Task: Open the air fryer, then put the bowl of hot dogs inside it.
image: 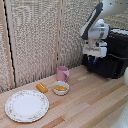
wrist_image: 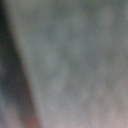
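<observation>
The glossy black air fryer (image: pixel 116 54) stands at the exterior view's right on the wooden table. My gripper (image: pixel 93 62) hangs under its white block right in front of the fryer's drawer front; the handle is hidden behind it and I cannot tell if the fingers are closed. The white bowl (image: pixel 61 88) with orange-yellow hot dogs (image: pixel 60 88) sits on the table toward the middle, well apart from my gripper. The wrist view shows only a grey blur with a dark band along one side.
A pink cup (image: pixel 63 74) stands just behind the bowl. A lone orange sausage piece (image: pixel 42 88) lies beside a large floral-rimmed plate (image: pixel 26 105) at the exterior view's left. A woven screen (image: pixel 35 40) backs the table.
</observation>
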Robot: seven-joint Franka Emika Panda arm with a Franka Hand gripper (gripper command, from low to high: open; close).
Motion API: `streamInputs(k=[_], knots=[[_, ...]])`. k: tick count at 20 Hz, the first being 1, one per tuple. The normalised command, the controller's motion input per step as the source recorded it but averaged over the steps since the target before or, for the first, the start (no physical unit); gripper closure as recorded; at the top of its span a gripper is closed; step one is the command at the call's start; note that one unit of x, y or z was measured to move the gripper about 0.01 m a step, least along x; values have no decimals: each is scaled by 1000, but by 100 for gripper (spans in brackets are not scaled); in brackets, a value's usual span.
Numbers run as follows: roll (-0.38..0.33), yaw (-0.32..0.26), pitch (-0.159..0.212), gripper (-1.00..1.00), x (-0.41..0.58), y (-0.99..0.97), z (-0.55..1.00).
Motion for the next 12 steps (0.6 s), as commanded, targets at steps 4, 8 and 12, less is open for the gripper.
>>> streamInputs(k=[4, 8, 12], knots=[[-13, 0, -10, 100, -290, 894, 326], [-23, 13, 2, 100, -291, 806, 83], [-16, 52, 6, 100, -320, 576, -81]])
